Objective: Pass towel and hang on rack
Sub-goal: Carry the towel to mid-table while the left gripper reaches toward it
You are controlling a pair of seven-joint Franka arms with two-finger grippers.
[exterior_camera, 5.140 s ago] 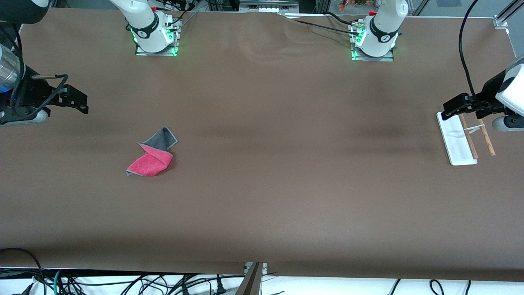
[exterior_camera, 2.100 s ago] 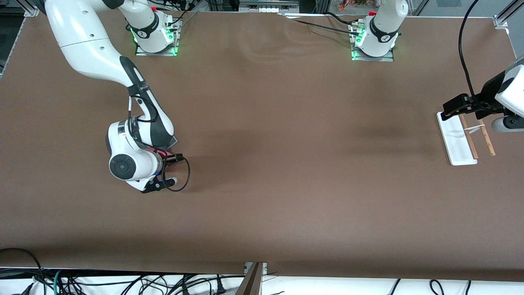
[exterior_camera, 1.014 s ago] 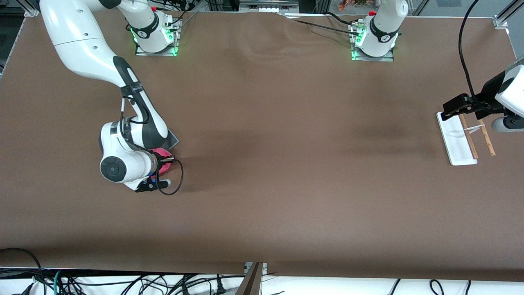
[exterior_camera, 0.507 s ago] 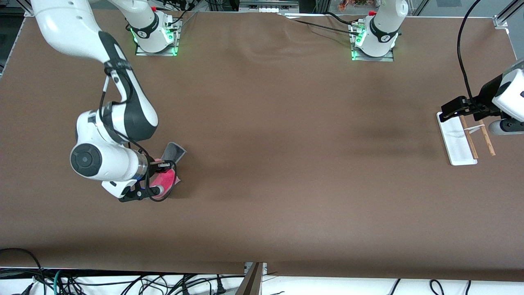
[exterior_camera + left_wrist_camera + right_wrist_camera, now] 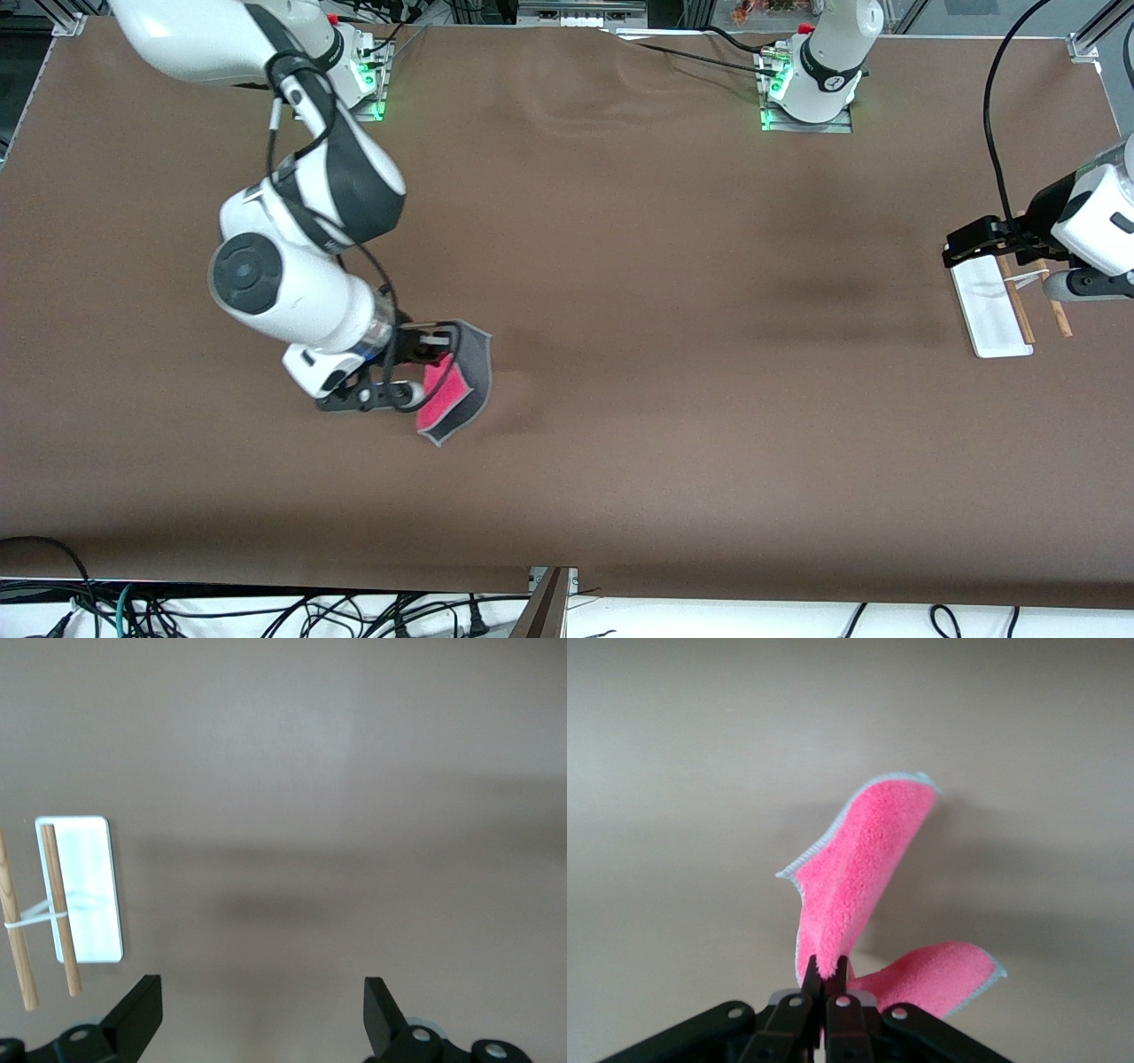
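Both arms: glossy white shells, dark grey joint bands, round grey end caps. Bases lit green, each with a red button. Black cables loop along the wrists. Right end effector [image 5: 416, 365] and left end effector [image 5: 966, 246]: black, angular fingers.

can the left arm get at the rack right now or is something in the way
Probably yes. The left gripper hangs beside the rack with jaws open and empty, nothing between them. The towel is off in the right gripper.
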